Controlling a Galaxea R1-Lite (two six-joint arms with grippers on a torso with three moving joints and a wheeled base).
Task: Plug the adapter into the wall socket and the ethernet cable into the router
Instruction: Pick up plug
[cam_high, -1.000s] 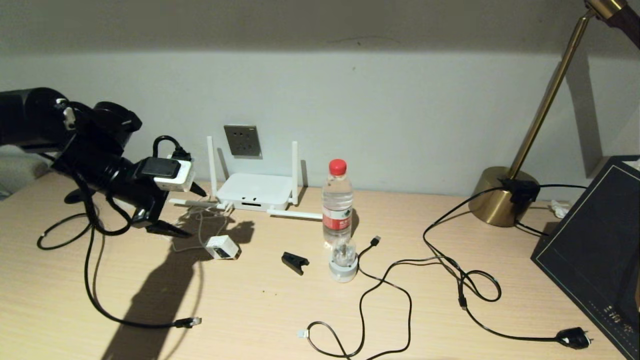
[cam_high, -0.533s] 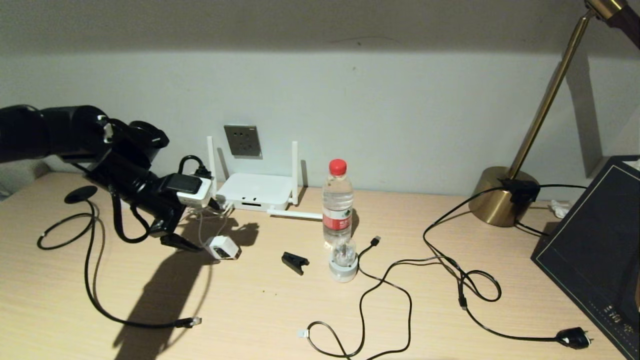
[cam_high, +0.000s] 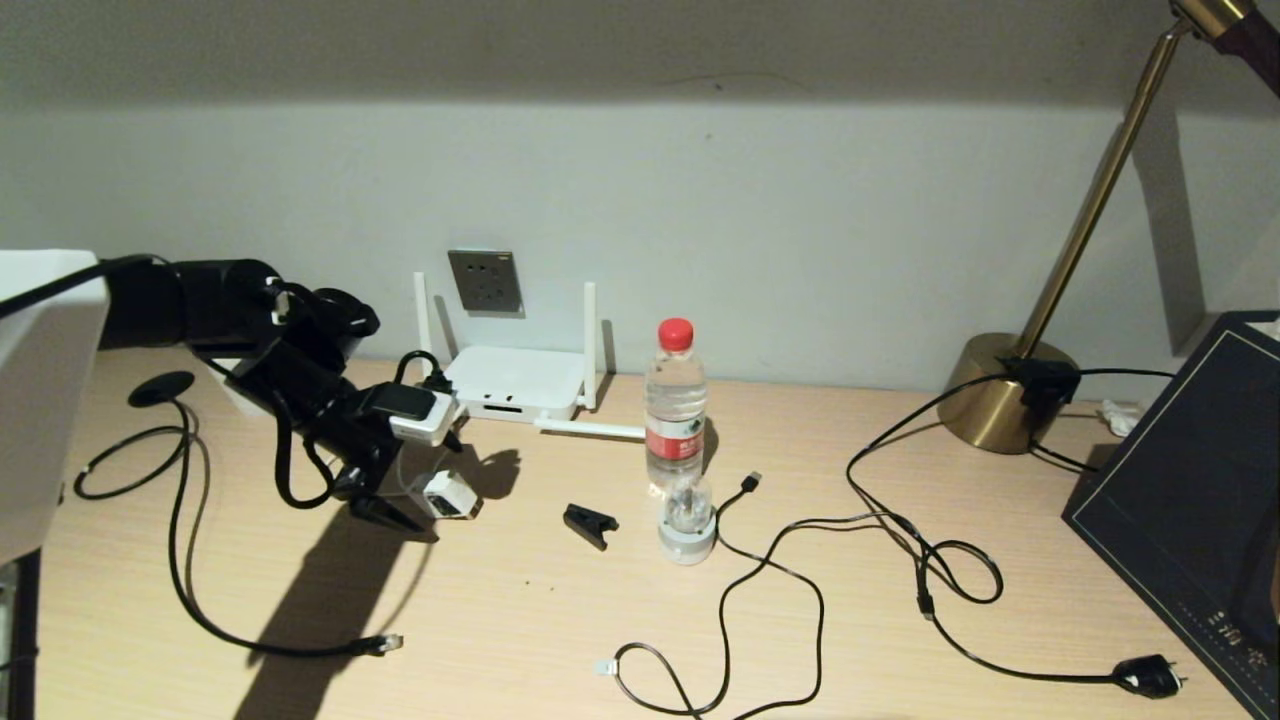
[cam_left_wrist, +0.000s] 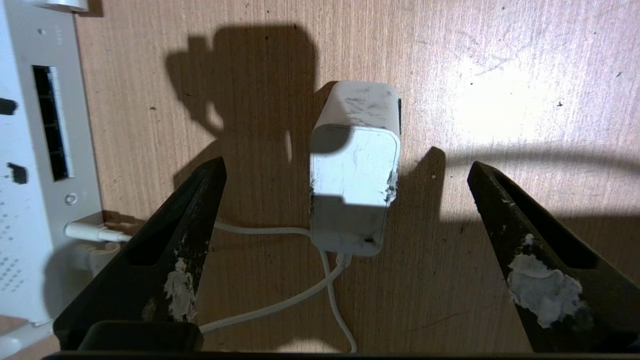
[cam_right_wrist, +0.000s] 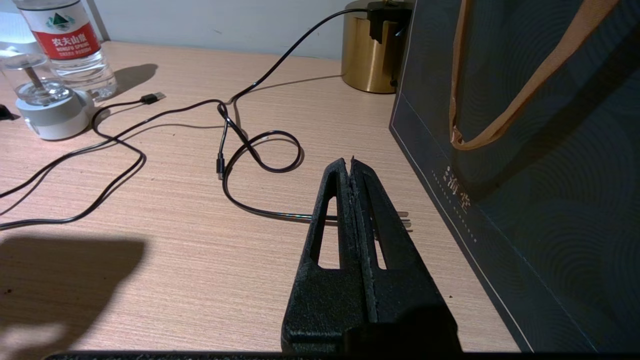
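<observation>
While the left gripper (cam_left_wrist: 345, 170) hovers with jaws spread wide either side of the adapter (cam_high: 447, 494), which lies on the tabletop (cam_high: 560, 610) just before the router (cam_high: 510, 383), a skewed closing could tip it or snag its cord (cam_left_wrist: 280, 300). The right gripper (cam_right_wrist: 351, 162) rests pinched together, empty.

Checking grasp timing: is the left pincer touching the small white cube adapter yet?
Apart. Left wrist view: left pincer is open, bare desk showing between each finger and the small white cube adapter.
</observation>
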